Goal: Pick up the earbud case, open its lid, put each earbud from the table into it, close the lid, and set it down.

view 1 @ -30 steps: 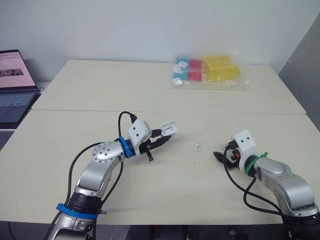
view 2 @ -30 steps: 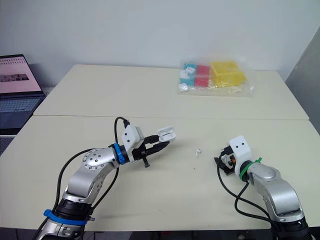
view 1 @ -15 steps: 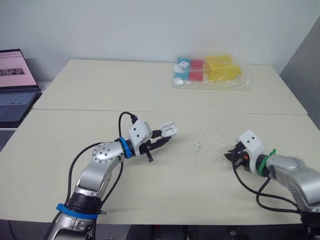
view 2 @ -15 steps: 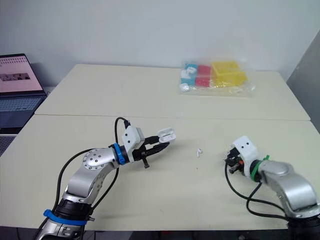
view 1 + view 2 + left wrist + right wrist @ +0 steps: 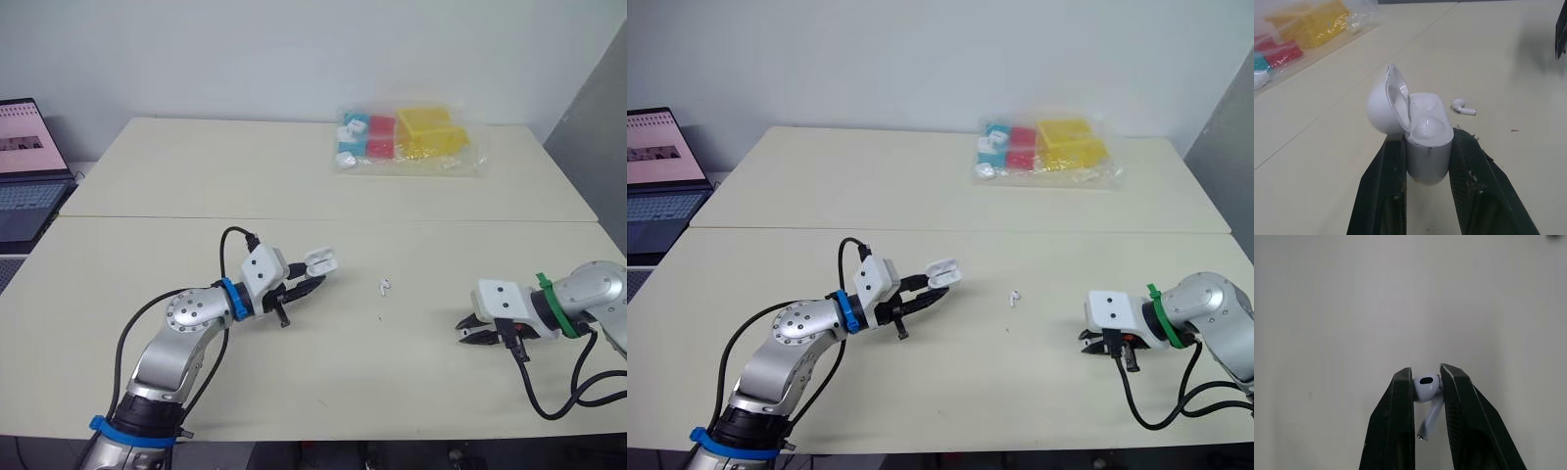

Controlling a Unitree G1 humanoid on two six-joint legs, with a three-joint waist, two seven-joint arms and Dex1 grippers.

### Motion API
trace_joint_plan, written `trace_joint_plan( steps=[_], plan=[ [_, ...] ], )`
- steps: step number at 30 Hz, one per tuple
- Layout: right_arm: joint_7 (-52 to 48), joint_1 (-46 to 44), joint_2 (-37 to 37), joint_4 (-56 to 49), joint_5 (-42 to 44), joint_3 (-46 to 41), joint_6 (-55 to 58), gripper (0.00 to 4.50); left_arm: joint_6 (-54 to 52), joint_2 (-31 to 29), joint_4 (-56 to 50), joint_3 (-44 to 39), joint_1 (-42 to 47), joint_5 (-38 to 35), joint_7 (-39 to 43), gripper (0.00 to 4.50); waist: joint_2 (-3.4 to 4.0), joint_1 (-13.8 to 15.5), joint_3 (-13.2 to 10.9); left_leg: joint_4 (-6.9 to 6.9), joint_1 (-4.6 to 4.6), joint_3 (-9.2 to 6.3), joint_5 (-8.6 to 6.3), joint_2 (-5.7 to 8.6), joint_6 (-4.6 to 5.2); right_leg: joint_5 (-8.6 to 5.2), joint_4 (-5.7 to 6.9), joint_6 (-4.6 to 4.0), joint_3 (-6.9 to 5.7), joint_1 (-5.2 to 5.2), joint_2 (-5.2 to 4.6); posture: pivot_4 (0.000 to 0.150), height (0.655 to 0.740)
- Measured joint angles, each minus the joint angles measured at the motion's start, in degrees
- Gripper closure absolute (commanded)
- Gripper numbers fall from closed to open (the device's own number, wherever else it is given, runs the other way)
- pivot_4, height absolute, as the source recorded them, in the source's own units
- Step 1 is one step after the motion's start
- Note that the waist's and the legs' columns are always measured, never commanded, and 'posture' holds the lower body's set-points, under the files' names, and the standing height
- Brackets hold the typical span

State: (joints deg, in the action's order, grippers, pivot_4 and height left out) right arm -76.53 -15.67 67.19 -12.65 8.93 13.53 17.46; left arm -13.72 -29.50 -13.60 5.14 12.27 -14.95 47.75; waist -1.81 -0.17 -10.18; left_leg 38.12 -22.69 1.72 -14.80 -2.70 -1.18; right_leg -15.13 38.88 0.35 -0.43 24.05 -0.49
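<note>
My left hand (image 5: 313, 276) is clenched on the earbud case (image 5: 1429, 147), 1 finger on each side of its body. It holds the case above the surface (image 5: 196, 176), with the lid (image 5: 1382, 108) swung open to 1 side. My right hand (image 5: 461, 329) is closed on 1 earbud (image 5: 1426, 385). The round head is pinched between the 2 fingers, and the stem runs back between them at a slant. This hand is low over the surface, well apart from the case. A 2nd earbud (image 5: 386, 287) lies on the surface between the 2 hands, nearer to the case.

Step, as I judge it: the case is picked up and opened and 1 earbud is grasped, so now comes the carry to the case. I cannot tell if a well in the case is already filled.

Next move needs:
- Bring the right hand across, approx. over the open case, w/o brushing the loose earbud on the way.
- Turn the wrist so the stem points into a well.
- Hold the case steady with the left hand.

The grip is only on the smooth round head, so the earbud may rotate or slip, and I think a slow motion is better. After release, go for the 2nd one.
</note>
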Motion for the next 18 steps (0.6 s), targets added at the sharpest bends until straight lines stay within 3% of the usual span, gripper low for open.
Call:
trace_joint_plan(
  steps=[8, 18],
  plan=[
    [-1.82, 0.45, 1.31, 1.66, -5.18, 1.33, -0.56, 4.07, -1.73, -0.69, -1.96, -0.42, -1.32, -0.32, -1.00, 3.70, 0.00, 0.06, 0.00, -0.01, 0.01, -0.02, 0.00, 0.00, -0.01, 0.00, 0.03, -0.01, -0.01, 0.00, 0.00, 0.150, 0.7400],
    [-3.53, 1.12, 1.62, -0.76, -5.51, 1.35, 4.06, 4.07, -2.82, -1.06, -4.14, -0.50, -2.64, -0.42, -1.47, 3.70, 0.01, 0.05, 0.00, 0.00, 0.07, 0.01, 0.00, -0.01, -0.01, 0.01, 0.06, -0.02, 0.01, -0.02, 0.00, 0.150, 0.7400]
  ],
)
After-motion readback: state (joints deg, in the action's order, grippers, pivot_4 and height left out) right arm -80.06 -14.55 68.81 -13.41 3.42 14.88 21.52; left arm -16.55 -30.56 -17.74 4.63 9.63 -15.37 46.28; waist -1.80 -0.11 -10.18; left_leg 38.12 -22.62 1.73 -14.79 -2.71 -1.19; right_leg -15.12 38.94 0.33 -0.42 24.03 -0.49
